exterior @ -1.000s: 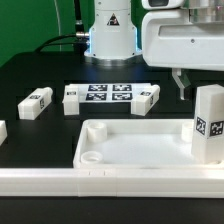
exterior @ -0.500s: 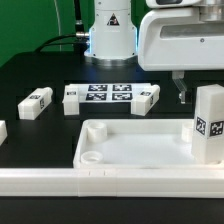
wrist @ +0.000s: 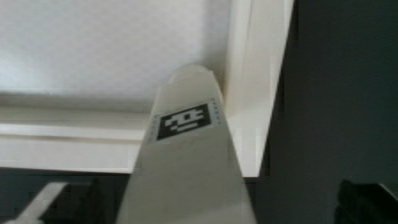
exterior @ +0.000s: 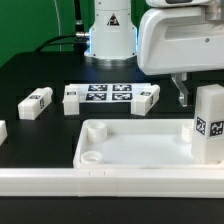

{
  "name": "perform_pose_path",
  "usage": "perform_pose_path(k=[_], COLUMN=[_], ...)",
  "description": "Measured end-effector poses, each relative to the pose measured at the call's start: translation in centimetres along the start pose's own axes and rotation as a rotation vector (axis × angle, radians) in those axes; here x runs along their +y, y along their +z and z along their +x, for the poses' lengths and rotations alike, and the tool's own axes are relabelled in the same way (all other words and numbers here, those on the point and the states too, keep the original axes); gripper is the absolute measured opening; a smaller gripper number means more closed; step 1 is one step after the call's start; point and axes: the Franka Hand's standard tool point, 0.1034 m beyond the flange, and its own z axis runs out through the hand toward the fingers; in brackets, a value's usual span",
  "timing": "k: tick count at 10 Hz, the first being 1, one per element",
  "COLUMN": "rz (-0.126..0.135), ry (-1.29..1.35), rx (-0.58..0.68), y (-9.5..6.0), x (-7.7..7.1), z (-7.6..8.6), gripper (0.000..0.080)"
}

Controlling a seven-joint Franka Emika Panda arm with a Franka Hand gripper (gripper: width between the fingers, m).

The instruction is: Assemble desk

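The desk's white tray-like tabletop (exterior: 140,150) lies at the front, with a round socket (exterior: 88,157) in its near left corner. One white block leg (exterior: 208,122) with a tag stands upright in its right corner. My gripper (exterior: 196,90) hangs just above and behind that leg, and one grey finger (exterior: 183,92) shows beside it. In the wrist view the leg (wrist: 187,150) rises between my two fingers (wrist: 43,206), with a gap on each side. The gripper (wrist: 205,212) is open and holds nothing.
The marker board (exterior: 108,95) lies behind the tabletop, with loose white legs at its ends (exterior: 146,97) (exterior: 71,98). Another leg (exterior: 36,102) lies further toward the exterior view's left. A long white rail (exterior: 100,183) runs along the front. The robot base (exterior: 110,35) stands at the back.
The gripper has turned in place. Its jaws stay open and no part has moved.
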Motion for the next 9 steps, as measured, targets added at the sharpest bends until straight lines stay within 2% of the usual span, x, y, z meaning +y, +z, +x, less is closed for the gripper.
perform_pose_path(k=[1, 3, 4, 5, 7, 9], rz=[-0.002, -0.003, -0.004, -0.004, -0.003, 0.005], ry=[-0.063, -0.065, -0.063, -0.052, -0.037, 0.152], rx=[0.000, 0.000, 0.000, 0.000, 0.000, 0.001], y=[0.00, 0.01, 0.00, 0.00, -0.01, -0.06], x=[0.08, 0.11, 0.30, 0.30, 0.33, 0.50], z=[0.00, -0.01, 0.00, 0.00, 0.00, -0.01], gripper=[0.0649, 0.0383, 0.0383, 0.0288, 0.0288, 0.0288])
